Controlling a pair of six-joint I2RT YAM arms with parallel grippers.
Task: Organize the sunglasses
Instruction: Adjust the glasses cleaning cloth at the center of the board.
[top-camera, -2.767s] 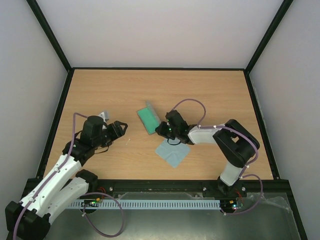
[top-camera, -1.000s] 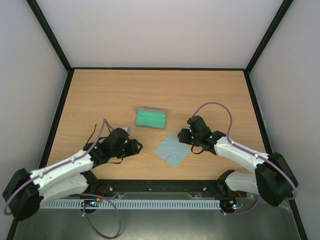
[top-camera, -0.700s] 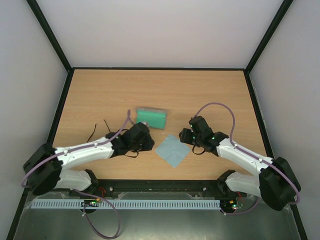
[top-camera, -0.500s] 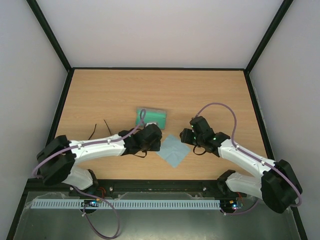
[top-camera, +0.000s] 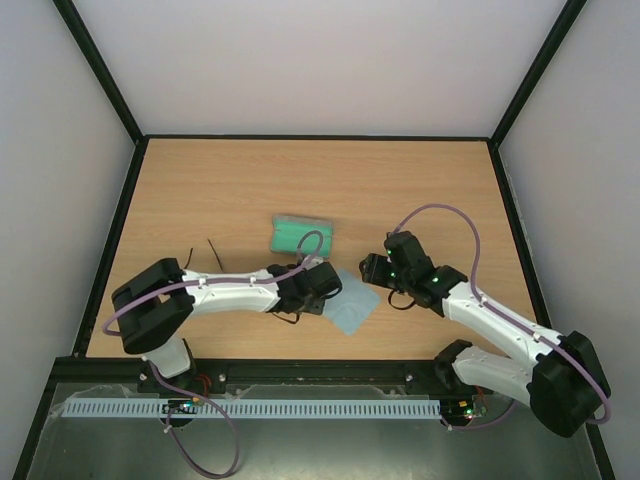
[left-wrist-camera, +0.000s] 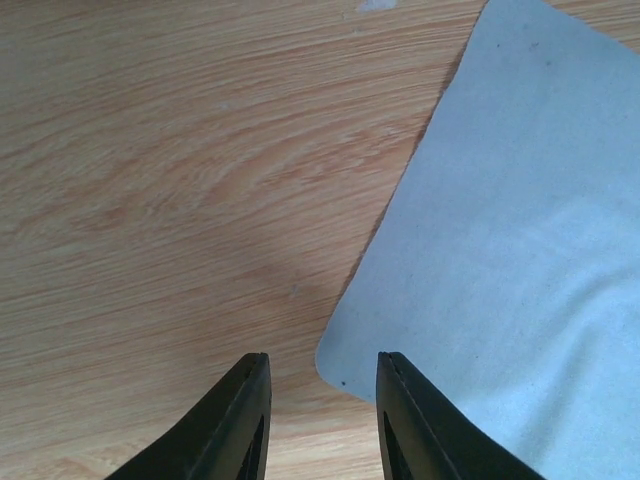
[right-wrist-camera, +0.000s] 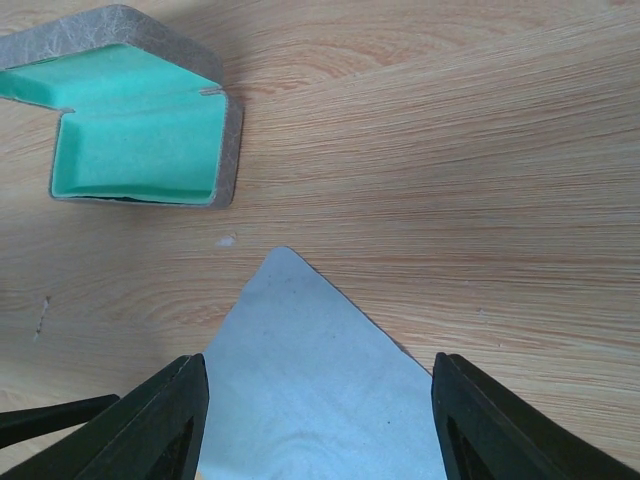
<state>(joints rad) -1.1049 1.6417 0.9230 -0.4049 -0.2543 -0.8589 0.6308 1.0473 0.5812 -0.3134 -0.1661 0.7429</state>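
Two thin black arms of the sunglasses (top-camera: 213, 249) stick out at the left of the table; the rest is hidden behind my left arm. The light blue-grey cloth (top-camera: 350, 302) lies flat at the middle front. My left gripper (top-camera: 330, 284) hangs low over the cloth's left corner (left-wrist-camera: 335, 362). It is open by a narrow gap, its fingertips (left-wrist-camera: 252, 372) straddle that corner, and it grips nothing. My right gripper (top-camera: 371, 268) is open wide over the cloth's right part (right-wrist-camera: 310, 390) and is empty.
The grey case with green lining (top-camera: 302, 237) lies open just behind the cloth, and the right wrist view has it at upper left (right-wrist-camera: 140, 125). A black frame (top-camera: 128, 215) rims the wooden table. My left arm stretches across the front left.
My left arm has swept right from the sunglasses' side to the cloth's left corner, and its jaws have narrowed. The right gripper has widened slightly and has moved right, from the case to the cloth's right corner.
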